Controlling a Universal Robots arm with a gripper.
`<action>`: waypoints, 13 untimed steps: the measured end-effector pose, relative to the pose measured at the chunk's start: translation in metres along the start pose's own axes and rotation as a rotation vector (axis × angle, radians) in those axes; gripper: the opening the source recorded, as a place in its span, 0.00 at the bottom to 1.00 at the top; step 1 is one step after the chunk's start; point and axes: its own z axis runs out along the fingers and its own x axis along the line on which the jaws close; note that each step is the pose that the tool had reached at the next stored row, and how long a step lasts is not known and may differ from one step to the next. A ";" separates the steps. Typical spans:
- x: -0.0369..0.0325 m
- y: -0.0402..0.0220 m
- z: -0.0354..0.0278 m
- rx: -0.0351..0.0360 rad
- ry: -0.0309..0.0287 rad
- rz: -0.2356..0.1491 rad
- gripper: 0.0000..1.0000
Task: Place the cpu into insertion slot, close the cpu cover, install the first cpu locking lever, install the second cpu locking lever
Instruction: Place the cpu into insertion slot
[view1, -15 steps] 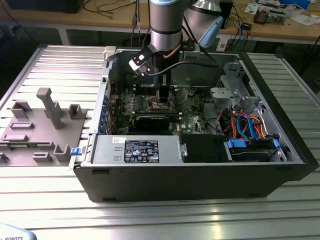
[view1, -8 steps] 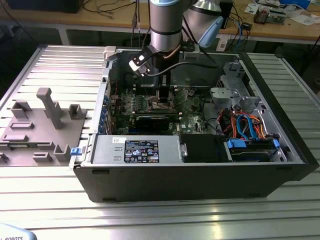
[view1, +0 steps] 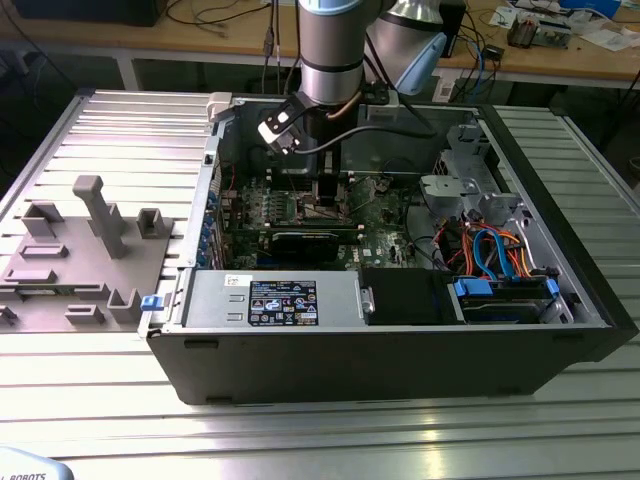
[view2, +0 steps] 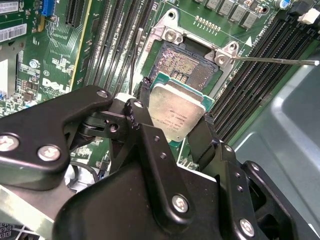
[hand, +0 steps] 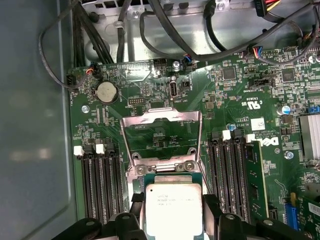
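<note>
- Arm (view1: 330, 45) stands pretty much vertical over the open computer case (view1: 400, 350) in the exterior view. The wrist points down, and your gripper (view1: 327, 195) is inside the case, over the green motherboard (view1: 290, 210).
- The case sits on a ribbed metal table (view1: 300, 430). A grey fixture (view1: 85, 250) is right beside it, on the exterior view's left.
- Heads up, room is tight. In the first wrist view you've got black memory slots (hand: 100, 185) along one side of the socket and more memory slots (hand: 230, 170) along the other. Both rows sit just beside your fingers (hand: 211, 207).
- The cpu cover (hand: 162, 130) is flipped open, swung back off the socket toward the coin cell battery (hand: 106, 91).
- In the second wrist view, one locking lever (view2: 280, 61) sticks out across the memory slots. The other locking lever (view2: 133, 62) stands up right next to a finger. Both look unhooked.
- Your fingers are clamped on the cpu (view2: 179, 116) by two opposite edges, silver top facing up.
- The cpu hangs over the near part of the insertion slot (view2: 187, 67), and the far part of the dark pin field is uncovered.
- You can't tell from these views whether the chip is touching the slot.
</note>
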 end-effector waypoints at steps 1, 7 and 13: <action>0.0000 0.0000 0.0003 0.0000 0.0000 0.000 0.55; 0.0000 -0.0001 0.0016 0.0000 -0.0001 0.000 0.55; 0.0000 -0.0002 0.0030 0.0000 0.0000 0.000 0.55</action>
